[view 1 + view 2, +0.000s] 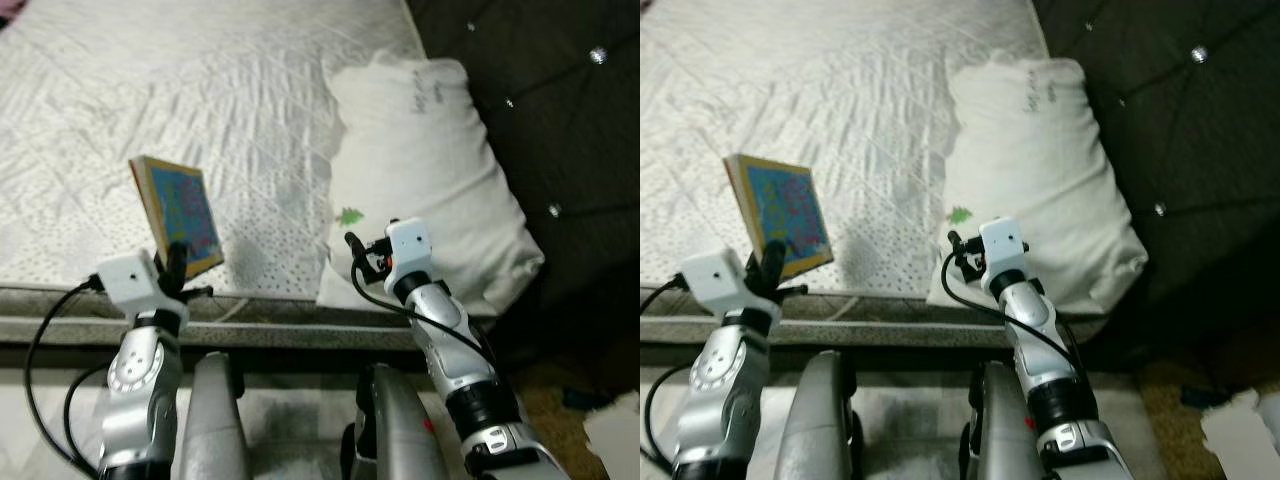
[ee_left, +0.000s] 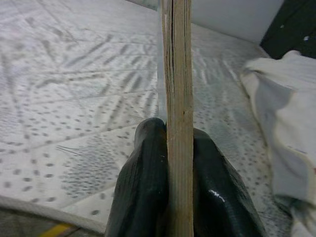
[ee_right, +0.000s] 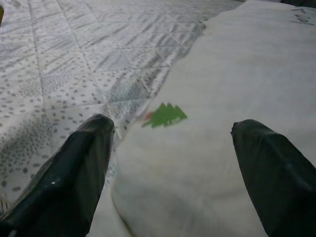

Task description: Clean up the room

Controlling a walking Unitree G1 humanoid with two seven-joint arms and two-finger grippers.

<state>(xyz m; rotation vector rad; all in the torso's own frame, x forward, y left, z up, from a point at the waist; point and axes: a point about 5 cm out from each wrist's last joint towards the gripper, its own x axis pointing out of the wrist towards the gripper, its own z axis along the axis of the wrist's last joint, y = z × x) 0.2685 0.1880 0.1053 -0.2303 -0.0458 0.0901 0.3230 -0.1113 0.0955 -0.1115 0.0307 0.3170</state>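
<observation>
- Left gripper [image 1: 176, 262] clamps a colourful book [image 1: 180, 213], holding it upright over the white bed [image 1: 200, 90] edge.
- Right gripper [image 3: 173, 163], fingers spread wide, hovers over a white pillow [image 1: 430, 170].

Colourful blue-covered book [image 1: 178, 213] with thick board edge, upright and tilted above the bed's near edge. White pillow [image 1: 425, 170] with small green tree mark, lying beside it.

One book [image 1: 178, 213]; one white pillow [image 1: 430, 170]; one bed [image 1: 180, 100]; two grippers: left gripper [image 2: 168, 185], right gripper [image 3: 170, 170].
</observation>
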